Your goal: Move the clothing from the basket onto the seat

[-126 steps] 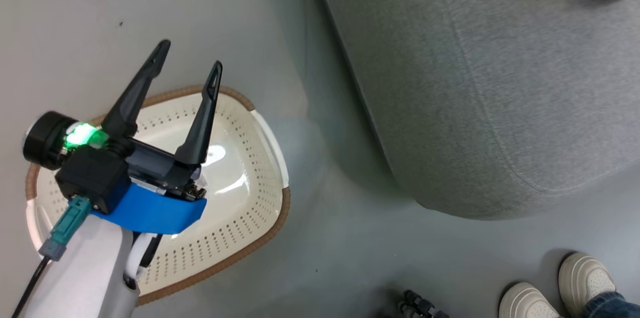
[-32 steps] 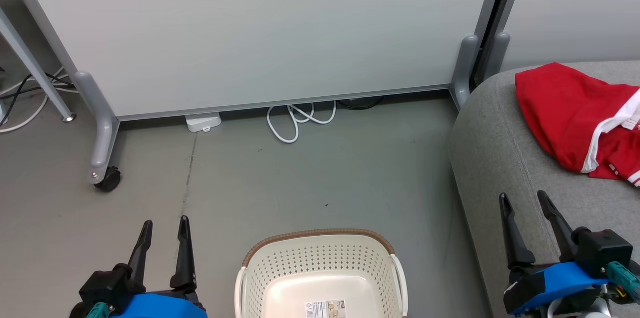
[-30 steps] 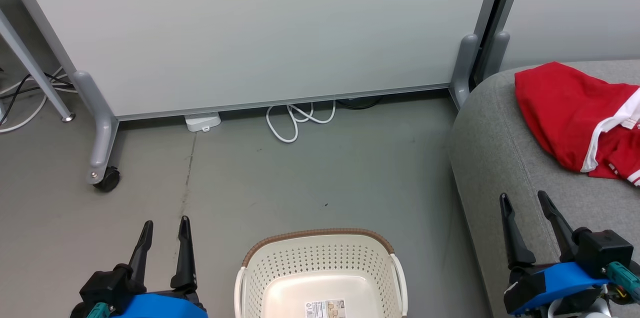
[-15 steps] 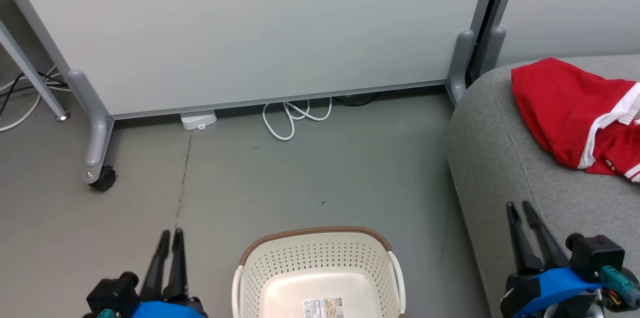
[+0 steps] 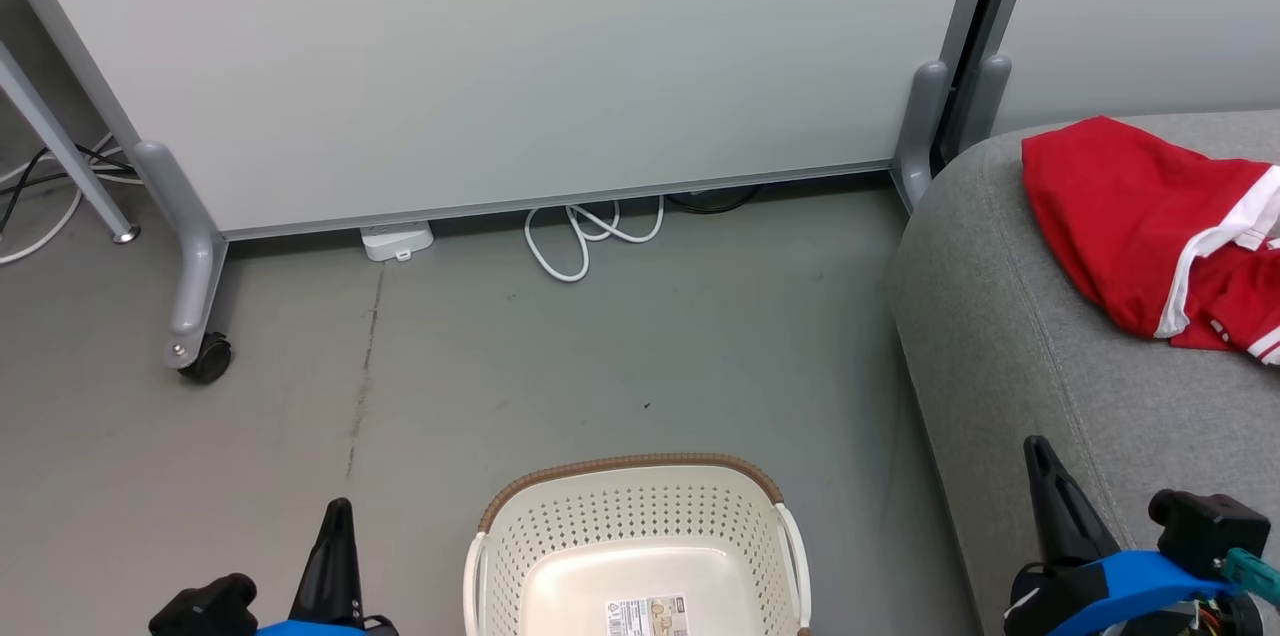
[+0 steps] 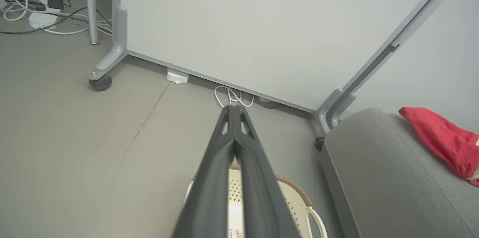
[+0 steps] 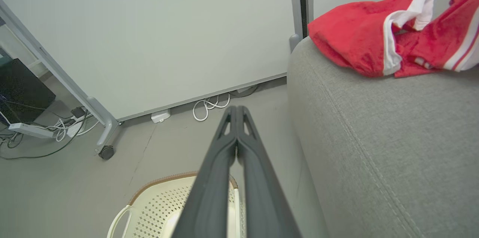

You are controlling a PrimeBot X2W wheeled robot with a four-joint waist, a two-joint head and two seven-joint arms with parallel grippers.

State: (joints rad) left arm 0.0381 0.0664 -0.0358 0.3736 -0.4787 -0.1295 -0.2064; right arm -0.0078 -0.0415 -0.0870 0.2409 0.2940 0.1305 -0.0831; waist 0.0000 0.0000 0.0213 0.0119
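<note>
Clothing [image 5: 1130, 216] of red fabric with white edging is seen in the head view lying on the grey seat [image 5: 1050, 396], near its far left corner. The white basket [image 5: 630, 464] with brown rim is placed on the floor [image 5: 600, 346], near the seat's left edge but apart from it; a label [image 5: 650, 613] is seen on its bottom. The left gripper [image 5: 338, 511] is held left of the basket, and the right gripper [image 5: 1035, 451] near the seat's left edge.

In the left wrist view, the two dark fingers [image 6: 213, 178] are shown pressed together on nothing, above the basket rim. A white cable [image 6: 230, 97] is coiled on the floor at the foot of a wheeled partition panel [image 6: 262, 24].

In the right wrist view, the fingers are likewise joined tip to tip, with nothing held. The clothing is crumpled on the top of the seat.
</note>
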